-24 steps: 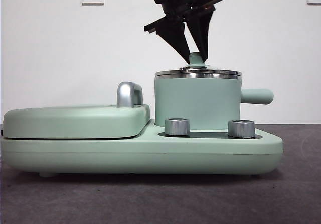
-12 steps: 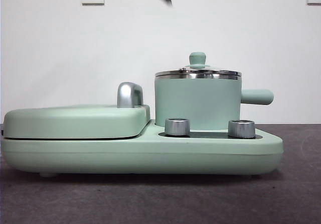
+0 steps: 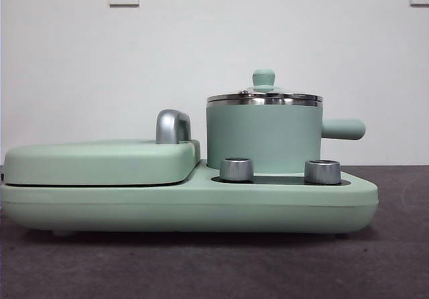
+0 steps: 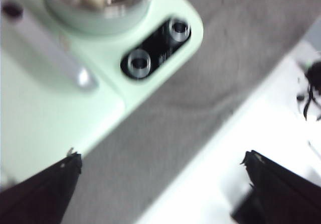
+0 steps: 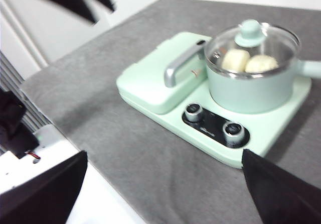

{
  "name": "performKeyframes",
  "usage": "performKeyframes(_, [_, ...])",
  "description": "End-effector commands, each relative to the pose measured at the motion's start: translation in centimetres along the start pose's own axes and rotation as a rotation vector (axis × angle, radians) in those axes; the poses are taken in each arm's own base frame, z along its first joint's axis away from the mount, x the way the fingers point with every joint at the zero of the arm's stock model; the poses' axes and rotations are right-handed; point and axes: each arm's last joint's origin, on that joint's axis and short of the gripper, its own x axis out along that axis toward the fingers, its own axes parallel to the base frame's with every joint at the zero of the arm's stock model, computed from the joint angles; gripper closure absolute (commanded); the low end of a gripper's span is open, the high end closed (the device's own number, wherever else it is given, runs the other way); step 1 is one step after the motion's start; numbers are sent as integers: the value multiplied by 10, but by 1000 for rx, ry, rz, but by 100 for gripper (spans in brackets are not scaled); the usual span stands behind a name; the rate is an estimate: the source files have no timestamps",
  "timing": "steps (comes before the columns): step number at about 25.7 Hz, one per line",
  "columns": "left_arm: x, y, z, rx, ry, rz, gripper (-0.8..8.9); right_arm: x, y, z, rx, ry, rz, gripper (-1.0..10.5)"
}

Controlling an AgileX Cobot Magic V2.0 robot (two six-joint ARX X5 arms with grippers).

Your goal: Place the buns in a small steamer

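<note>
Claw gone from the front view since a second ago, when it gripped the green knob. Mint-green steel-rimmed small steamer (image 3: 263,135) stands lidded; two cream-white buns (image 5: 249,62) lie inside. Left claw (image 4: 160,181) and right claw (image 5: 163,184) gape empty, well clear. Task looks complete.

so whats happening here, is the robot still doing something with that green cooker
Nothing is being handled right now. Both buns already sit inside the small steamer, and its lid is on. The steamer stands on the mint-green cooker base, beside the flat griddle lid. The left hand and right hand are both open, empty and off to the side, clear of the cooker.
</note>
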Motion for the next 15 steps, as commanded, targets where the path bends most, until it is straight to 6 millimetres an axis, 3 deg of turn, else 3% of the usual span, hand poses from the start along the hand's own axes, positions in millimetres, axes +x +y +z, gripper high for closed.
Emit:
performKeyframes(1, [-5, -2, -27, 12, -58, -16, 319, -2, 1, 2, -17, -13, 20, 457])
performKeyframes(11, [-19, 4, -124, -12, -395, -42, 331, -2, 1, 2, -17, -11, 27, 457])
performKeyframes(12, [-18, 5, -131, -23, -419, -34, 363, -2, 2, 2, -17, -12, 27, 458])
performKeyframes(13, [-17, 6, -139, -27, -440, -26, 464, -2, 1, 2, -17, -11, 27, 464])
performKeyframes(15, [-15, 8, -154, -25, -459, -24, 747, -2, 1, 2, -16, -11, 27, 521])
